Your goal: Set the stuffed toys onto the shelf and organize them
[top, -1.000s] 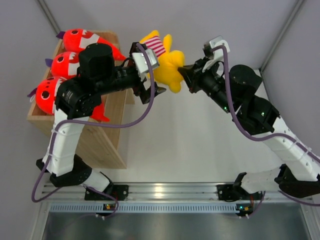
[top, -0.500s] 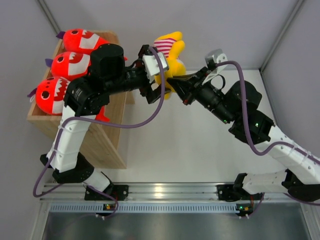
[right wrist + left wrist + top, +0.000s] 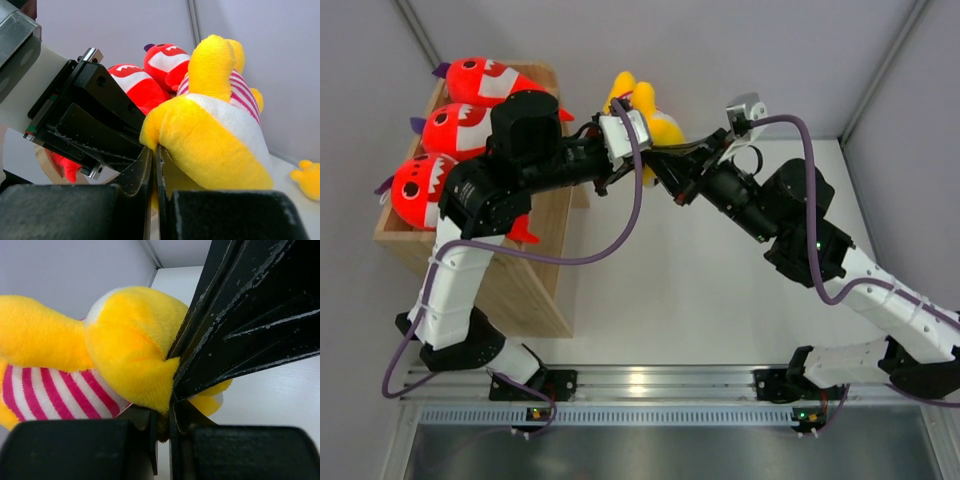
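Observation:
A yellow stuffed toy with red-white stripes hangs in the air just right of the shelf, held between both arms. My left gripper is shut on a fold of its yellow plush from the shelf side. My right gripper is shut on another thin fold of the same toy, its fingers pressed against the left gripper's. Three red sharks lie side by side on the shelf's top. Part of a second yellow toy shows low at the right edge of the right wrist view.
The wooden shelf stands at the left of the white table, its slab side facing the middle. Grey walls close in at the back and both sides. The arms' purple cables loop over the wrists.
My left gripper has gone from open to shut on the yellow toy. The right arm pushed the toy left and back toward the shelf, and the toy swung upright.

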Robot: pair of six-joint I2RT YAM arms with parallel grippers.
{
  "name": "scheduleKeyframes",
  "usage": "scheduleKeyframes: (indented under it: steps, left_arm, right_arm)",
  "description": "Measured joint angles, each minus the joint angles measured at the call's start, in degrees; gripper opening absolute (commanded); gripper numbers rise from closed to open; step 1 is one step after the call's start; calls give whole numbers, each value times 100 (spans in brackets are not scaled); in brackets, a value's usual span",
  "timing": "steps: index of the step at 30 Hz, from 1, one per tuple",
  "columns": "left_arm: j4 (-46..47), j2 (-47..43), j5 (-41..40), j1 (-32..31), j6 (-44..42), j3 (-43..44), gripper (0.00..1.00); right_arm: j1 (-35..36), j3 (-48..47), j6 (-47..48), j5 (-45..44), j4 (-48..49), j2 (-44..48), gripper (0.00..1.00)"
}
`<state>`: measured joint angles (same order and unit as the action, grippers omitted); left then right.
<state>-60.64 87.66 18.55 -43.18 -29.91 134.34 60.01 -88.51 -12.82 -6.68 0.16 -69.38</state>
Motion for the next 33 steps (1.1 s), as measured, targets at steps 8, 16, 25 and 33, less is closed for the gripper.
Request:
scheduleKeyframes:
  steps: [8, 16, 25, 33]
  left_arm:
    - [-57, -205, 55, 39, -92, -426, 0]
    - [-210, -203, 981, -20, -411, -898, 0]
    - [-765, -269, 1963, -48, -964, -1335, 0]
    - [-1161, -289, 2638, -48, -1292, -1416, 0]
  right_arm:
    - [0, -205, 435, 638, -542, 118, 81]
    - [-1080, -776, 2702, 1963, -2618, 719, 99]
    - [-4227, -1443, 4546, 5132, -3969, 605, 99]
    - [-6245, -962, 3773, 8008, -2765, -999, 98]
